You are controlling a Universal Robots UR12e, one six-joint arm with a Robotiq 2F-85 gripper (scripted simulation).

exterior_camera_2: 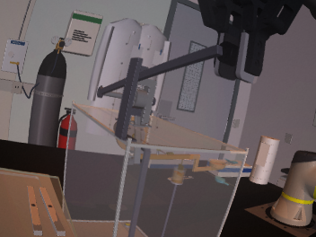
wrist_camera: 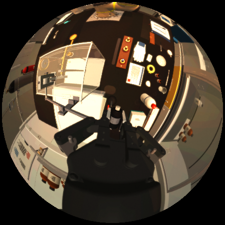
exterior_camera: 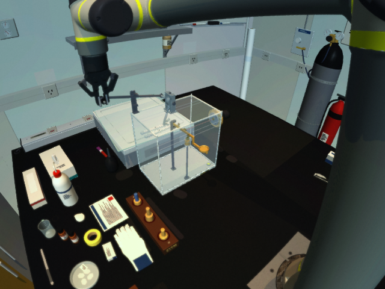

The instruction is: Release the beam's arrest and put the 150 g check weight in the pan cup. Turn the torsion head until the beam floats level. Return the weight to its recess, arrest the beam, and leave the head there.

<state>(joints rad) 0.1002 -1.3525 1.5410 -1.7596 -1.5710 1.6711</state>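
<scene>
My gripper [exterior_camera: 102,100] [exterior_camera_2: 234,67] [wrist_camera: 116,122] hangs behind and left of the clear balance case [exterior_camera: 177,143], clamped on the free end of the dark arrest lever [exterior_camera: 130,97] [exterior_camera_2: 166,70] that runs horizontally across the top of the case. Inside the case the brass beam [exterior_camera: 186,134] slopes down to the pan cup [exterior_camera: 203,148], which looks empty. The round torsion head [exterior_camera: 215,117] sits on the case's far wall. In front of the case, three check weights stand in the wooden block [exterior_camera: 151,221] [wrist_camera: 124,51].
A white instrument box [exterior_camera: 124,124] sits behind the case under the lever. Left of the weight block lie a wash bottle [exterior_camera: 63,188], cartons, a card, a glove [exterior_camera: 133,247], tape roll, vials, beaker and dish. A gas cylinder [exterior_camera: 320,87] and extinguisher stand at the right.
</scene>
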